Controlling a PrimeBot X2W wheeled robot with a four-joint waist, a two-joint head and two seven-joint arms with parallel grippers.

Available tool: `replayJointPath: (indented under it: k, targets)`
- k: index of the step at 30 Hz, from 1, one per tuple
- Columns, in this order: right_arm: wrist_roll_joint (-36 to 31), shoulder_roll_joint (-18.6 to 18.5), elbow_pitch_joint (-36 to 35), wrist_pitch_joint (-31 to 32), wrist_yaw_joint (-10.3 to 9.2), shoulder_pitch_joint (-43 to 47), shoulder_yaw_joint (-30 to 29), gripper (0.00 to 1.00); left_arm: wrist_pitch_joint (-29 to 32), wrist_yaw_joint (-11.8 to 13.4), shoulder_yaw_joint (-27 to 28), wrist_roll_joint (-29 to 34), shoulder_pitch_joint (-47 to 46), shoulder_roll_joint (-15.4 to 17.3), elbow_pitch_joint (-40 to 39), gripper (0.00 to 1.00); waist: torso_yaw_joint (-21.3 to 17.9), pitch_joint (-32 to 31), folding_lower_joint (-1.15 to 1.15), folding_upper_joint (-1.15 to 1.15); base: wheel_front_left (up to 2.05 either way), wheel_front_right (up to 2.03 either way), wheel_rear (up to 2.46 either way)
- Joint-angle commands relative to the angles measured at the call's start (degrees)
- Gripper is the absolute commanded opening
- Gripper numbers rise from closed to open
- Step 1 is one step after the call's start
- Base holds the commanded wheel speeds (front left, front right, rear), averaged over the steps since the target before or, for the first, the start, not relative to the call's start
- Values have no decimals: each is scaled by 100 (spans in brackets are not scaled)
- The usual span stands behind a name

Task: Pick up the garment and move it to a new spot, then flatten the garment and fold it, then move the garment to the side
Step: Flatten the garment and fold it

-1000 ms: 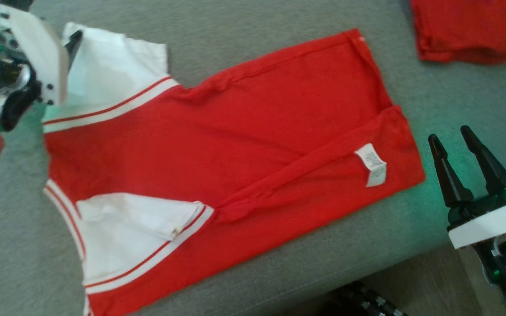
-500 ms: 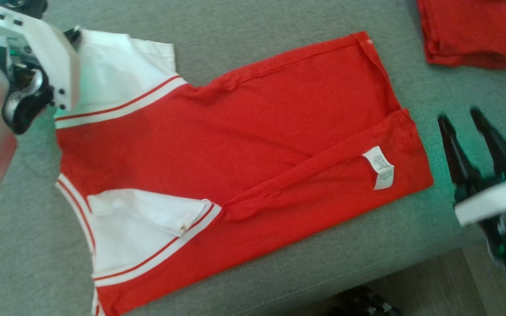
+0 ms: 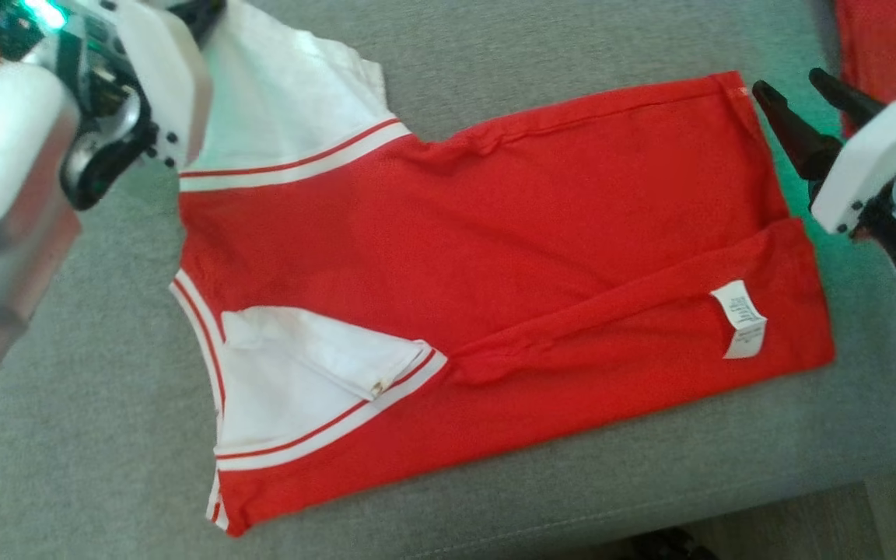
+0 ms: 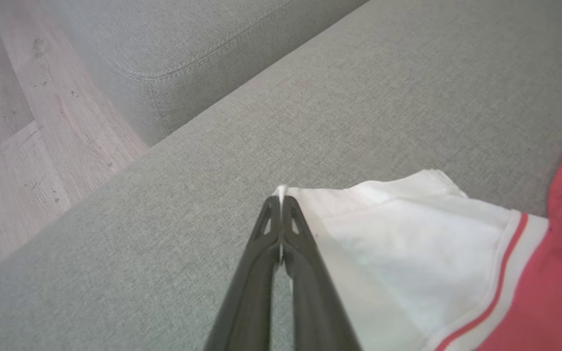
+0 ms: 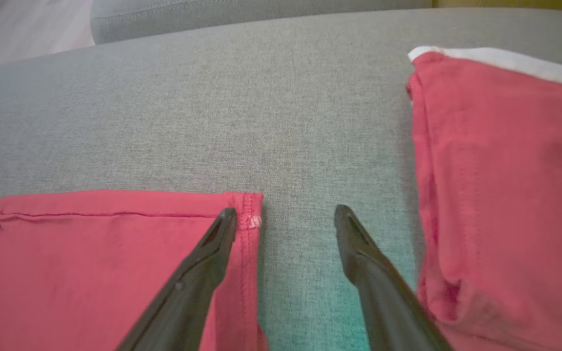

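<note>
— Starting at the left: what does the left gripper [image 4: 281,199] have?

— Its two dark fingers are pressed together on the outer corner of the far white sleeve [image 4: 398,234]. A sliver of white cloth shows between the tips, so that end is gripped.

— And the garment itself?

— The red short-sleeved shirt with white sleeves and red-striped trim [image 3: 479,249] lies spread across the grey fabric sofa cushion [image 3: 67,467], collar end to the left and hem to the right. It looks mostly flat, so I judge the placing and smoothing done, or nearly so.

— Is any folding done?

— It seems so on the near side. The near white sleeve [image 3: 300,381] is turned in over the red body, and a long red flap [image 3: 635,342] lies folded over along the near edge, with a white care label [image 3: 740,319] showing on it. The far side is unfolded.

— What about the right end?

— The right gripper [image 5: 286,210] has its fingers wide apart at the far hem corner, one above the stitched red edge and the other above bare cushion. It holds nothing, and I cannot tell whether it touches the cloth.

— So what is left?

— Closing on that corner, bringing the far side over, any further folds, then moving the shirt aside. A folded red cloth [image 5: 505,195] lies just right of that gripper.
</note>
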Motion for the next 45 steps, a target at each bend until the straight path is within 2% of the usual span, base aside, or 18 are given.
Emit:
replayJointPath:
  k: [1,6,9,10,11,12,15,21,28,33,34,35,45]
  targets:
    - [55,-145,-64,46,-5,-29,63,100,-50,-29,177,-10,-343,128,-123,0,42,21,0,0,0,0,0]
    - [277,-195,401,234,-5,-538,530,98,-139,-31,-40,-127,-443,109,-131,0,174,62,0,0,0,0,0]
    - [375,-201,609,296,-5,-710,718,60,-197,-32,-132,-187,-512,134,-119,0,209,85,0,0,0,0,0]
    - [404,-199,664,285,-5,-769,767,42,-219,-32,-161,-207,-528,142,-115,0,217,94,0,0,0,0,0]
    - [441,-195,721,269,-5,-817,809,16,-245,-32,-191,-230,-540,149,-113,0,224,99,0,0,0,0,0]
    - [477,-192,766,263,-5,-857,861,0,-269,-32,-221,-256,-551,161,-114,0,232,105,0,0,0,0,0]
    - [601,-206,823,198,-5,-959,1006,0,-392,-32,-291,-318,-603,212,-114,0,248,114,0,0,0,0,0]
    - [882,-326,748,-367,-5,-1113,1151,0,-913,-32,-409,-284,-839,321,-193,0,256,79,0,0,0,0,0]
    - [1282,-667,556,-889,-5,-1135,1294,0,-1525,-33,-580,-288,-1175,430,-361,0,299,-55,0,0,0,0,0]
    - [1555,-810,536,-669,-5,-1040,1480,0,-1485,-33,-748,-452,-1200,469,-402,0,337,-117,0,0,0,0,0]
    - [1623,-825,576,-543,-5,-1024,1525,22,-1455,-33,-790,-503,-1199,474,-413,0,349,-109,0,0,0,0,0]
    - [1652,-832,617,-422,-5,-1019,1586,100,-1425,-33,-821,-557,-1198,475,-417,0,364,-91,0,0,0,0,0]
    - [1621,-561,1118,89,-5,-1132,2108,100,-1444,-33,-1065,-723,-1317,433,-384,0,530,104,0,0,0,0,0]
